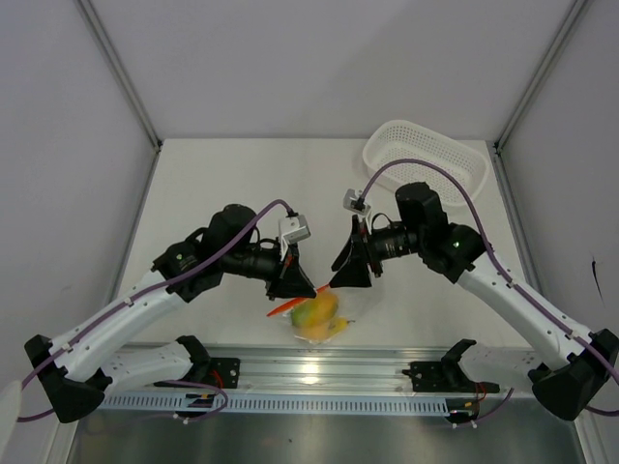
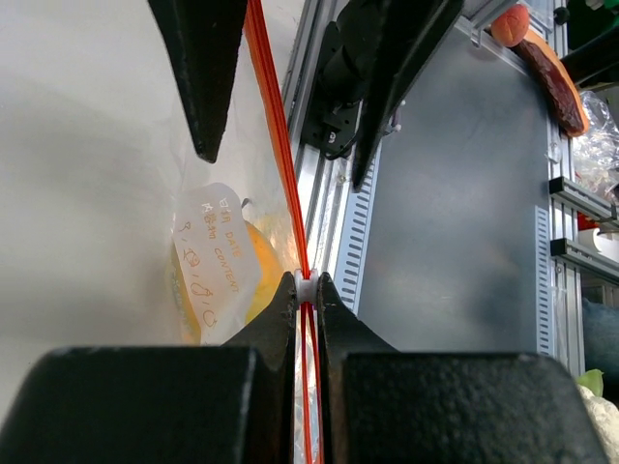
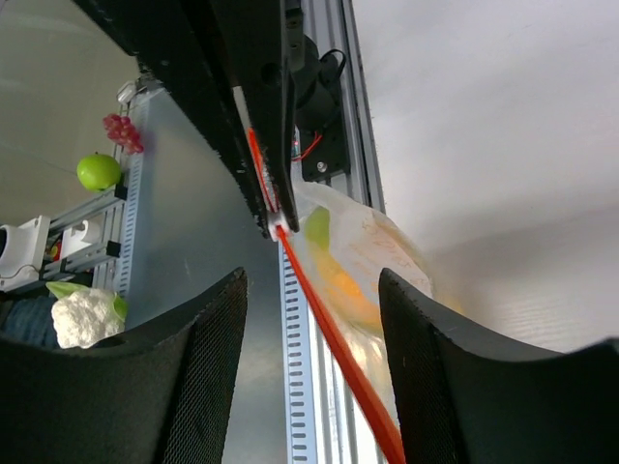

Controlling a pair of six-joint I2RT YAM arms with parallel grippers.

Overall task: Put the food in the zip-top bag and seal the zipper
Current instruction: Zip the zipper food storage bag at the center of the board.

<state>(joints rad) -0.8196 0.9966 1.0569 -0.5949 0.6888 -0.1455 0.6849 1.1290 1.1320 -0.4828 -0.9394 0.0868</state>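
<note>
Sealing time at the near edge of the table (image 1: 242, 184): the left gripper (image 2: 307, 282) is clamped tight on the zipper (image 2: 276, 126), pinching the red-orange strip between closed fingers. The right gripper (image 3: 311, 290) stands spread wide, one finger on either side of the same strip and touching neither.

The zip-top bag (image 3: 387, 251) sits between the two grippers, just far of the aluminium rail (image 1: 319, 362). The food (image 1: 319, 314) is already inside, orange-yellow with a green patch showing through the clear plastic beside a white label (image 2: 215, 256). How many pieces are in there cannot be counted. The white basket (image 1: 387, 130) stands well apart at the far right.

With the filling apparently done, the job in hand is pressing the mouth shut. The left pinch looks best used as a fixed anchor, keeping the strip straight and taut. The right fingers would do well to close squarely on the strip just beside that anchor, then run along it to the free end with steady pressure. Slack or a twist would likely leave a gap, and fruit bulging up toward the mouth could push the two halves apart.
</note>
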